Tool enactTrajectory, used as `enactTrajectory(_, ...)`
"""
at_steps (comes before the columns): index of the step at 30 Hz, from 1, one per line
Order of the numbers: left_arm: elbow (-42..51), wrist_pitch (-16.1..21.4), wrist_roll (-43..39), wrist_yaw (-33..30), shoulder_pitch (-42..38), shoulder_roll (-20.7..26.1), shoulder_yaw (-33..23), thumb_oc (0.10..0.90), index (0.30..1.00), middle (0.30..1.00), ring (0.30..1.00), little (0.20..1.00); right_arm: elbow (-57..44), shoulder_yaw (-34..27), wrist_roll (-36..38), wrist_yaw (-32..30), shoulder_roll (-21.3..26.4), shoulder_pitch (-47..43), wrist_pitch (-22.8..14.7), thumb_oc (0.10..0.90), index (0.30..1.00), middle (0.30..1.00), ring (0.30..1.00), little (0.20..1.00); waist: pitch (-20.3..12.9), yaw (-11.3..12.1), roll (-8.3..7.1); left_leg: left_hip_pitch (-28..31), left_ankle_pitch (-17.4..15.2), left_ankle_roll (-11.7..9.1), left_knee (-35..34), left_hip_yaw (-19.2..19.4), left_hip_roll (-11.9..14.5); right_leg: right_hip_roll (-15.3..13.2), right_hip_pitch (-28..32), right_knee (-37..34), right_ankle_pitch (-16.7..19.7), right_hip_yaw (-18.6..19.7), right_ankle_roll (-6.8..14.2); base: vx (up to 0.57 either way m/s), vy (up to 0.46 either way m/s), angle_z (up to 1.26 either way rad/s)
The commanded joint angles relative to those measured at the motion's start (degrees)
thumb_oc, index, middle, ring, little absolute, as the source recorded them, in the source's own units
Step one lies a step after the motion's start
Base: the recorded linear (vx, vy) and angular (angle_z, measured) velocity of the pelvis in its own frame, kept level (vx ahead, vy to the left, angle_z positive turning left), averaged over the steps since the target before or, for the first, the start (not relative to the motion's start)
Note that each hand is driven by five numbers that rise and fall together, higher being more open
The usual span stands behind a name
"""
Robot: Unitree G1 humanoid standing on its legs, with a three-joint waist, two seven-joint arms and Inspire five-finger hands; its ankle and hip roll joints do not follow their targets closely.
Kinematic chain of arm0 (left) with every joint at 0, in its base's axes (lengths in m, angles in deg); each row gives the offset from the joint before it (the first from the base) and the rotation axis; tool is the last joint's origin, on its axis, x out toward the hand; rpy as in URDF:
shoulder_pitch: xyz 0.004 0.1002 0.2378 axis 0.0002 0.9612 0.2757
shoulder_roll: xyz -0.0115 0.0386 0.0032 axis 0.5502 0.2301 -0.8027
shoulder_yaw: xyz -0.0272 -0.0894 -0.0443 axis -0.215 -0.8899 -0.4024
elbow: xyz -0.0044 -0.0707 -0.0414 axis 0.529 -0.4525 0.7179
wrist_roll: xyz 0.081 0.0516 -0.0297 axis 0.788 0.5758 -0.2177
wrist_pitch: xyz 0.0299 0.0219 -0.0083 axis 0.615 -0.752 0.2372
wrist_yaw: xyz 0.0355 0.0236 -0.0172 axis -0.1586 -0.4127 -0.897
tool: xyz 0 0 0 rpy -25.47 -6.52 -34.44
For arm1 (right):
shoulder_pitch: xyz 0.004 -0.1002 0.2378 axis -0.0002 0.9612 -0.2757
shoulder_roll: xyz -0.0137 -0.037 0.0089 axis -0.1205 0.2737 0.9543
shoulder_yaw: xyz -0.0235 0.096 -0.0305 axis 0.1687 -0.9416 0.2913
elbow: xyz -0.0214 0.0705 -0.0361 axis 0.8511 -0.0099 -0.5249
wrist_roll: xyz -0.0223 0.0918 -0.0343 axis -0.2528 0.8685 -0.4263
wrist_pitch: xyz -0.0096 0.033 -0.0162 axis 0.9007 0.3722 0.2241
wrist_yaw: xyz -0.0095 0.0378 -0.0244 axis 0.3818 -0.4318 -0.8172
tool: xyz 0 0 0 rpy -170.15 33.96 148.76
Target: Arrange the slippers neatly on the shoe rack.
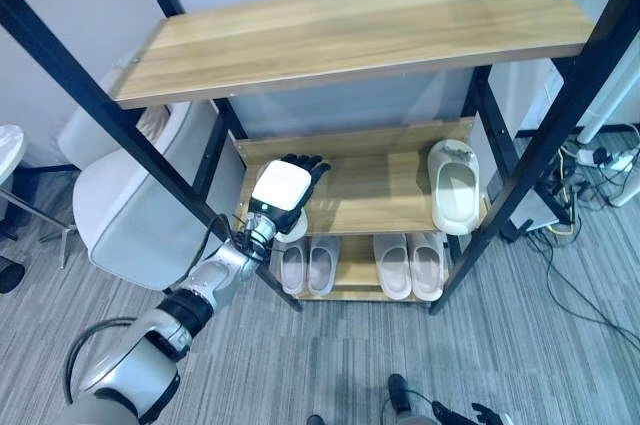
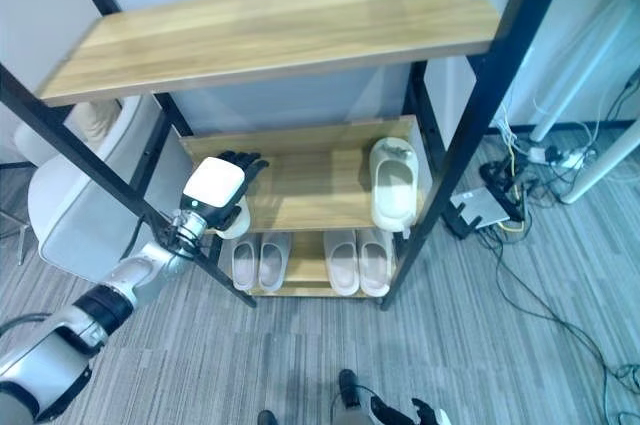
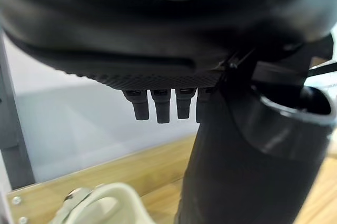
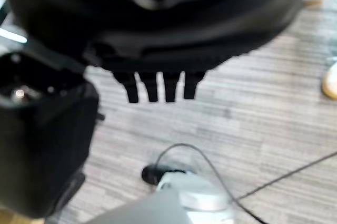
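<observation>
L hand at middle shelf, slipper beneath it.

You see the left hand (image 1: 283,188) over the left end of the shoe rack's middle shelf (image 1: 370,195), fingers straight, gripping nothing; 1 cream slipper (image 3: 108,206) lies under it. 1 more slipper (image 1: 454,185) sits at that shelf's right end, 2 pairs (image 1: 362,265) on the bottom shelf. The right hand (image 4: 158,39) hangs over the carpet (image 4: 274,103), fingers relaxed, nothing held.
</observation>
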Motion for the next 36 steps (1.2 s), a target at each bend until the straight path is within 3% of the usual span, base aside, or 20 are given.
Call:
enactTrajectory(1, -3.6, -4.1, 0.5, -6.7, -13.4, 4.5, -4.6, 0.8, 0.9, 0.9, 0.9, 0.9, 0.0, 1.0, 2.8, -2.3, 0.8, -0.2, -2.6, 0.8, 0.9, 0.9, 0.9, 0.9, -0.1, -0.9, -3.83, -3.1, -1.8, -0.2, 0.1, -1.9, -3.1, -2.8, 1.6, 0.3, -4.7, -3.3, 5.6, 0.02, -0.012, -0.08)
enactTrajectory(12, -7.4, -5.5, 1.9, -7.0, -17.5, 10.5, -1.4, 0.8, 0.9, 0.9, 0.9, 0.9, -1.7, 1.9, 3.4, -2.3, 1.0, 0.4, -4.1, 0.8, 0.9, 0.9, 0.9, 0.9, 1.2, -1.3, -4.41, -4.1, -1.6, -0.4, 0.1, -2.5, -3.0, -2.6, 0.7, 0.3, -4.4, -3.9, 5.5, 0.0, 0.0, 0.0)
enactTrajectory(31, -14.2, -5.2, -0.8, -6.1, -17.9, 6.0, -0.1, 0.8, 0.9, 0.9, 0.9, 0.9, -4.0, 3.9, 1.8, -2.4, 0.8, 0.9, -4.4, 0.8, 0.9, 0.9, 0.9, 0.9, 1.1, -1.8, -5.65, -4.9, -1.5, -0.4, 0.1, -2.9, -2.8, -2.5, 0.1, 0.3, -4.2, -4.2, 5.5, 0.0, 0.0, 0.0)
enactTrajectory(36, -12.2, -5.7, -2.3, -6.3, -15.6, 2.6, -3.3, 0.8, 0.9, 0.9, 0.9, 0.9, -6.2, 5.0, 0.0, -3.2, 0.6, 1.2, -4.1, 0.8, 0.9, 0.9, 0.9, 0.9, 1.0, -1.2, -6.64, -5.2, -1.4, -0.3, 0.1, -3.5, -2.6, -2.3, 0.1, 0.3, -4.6, -4.5, 5.1, 0.0, -0.013, 0.02)
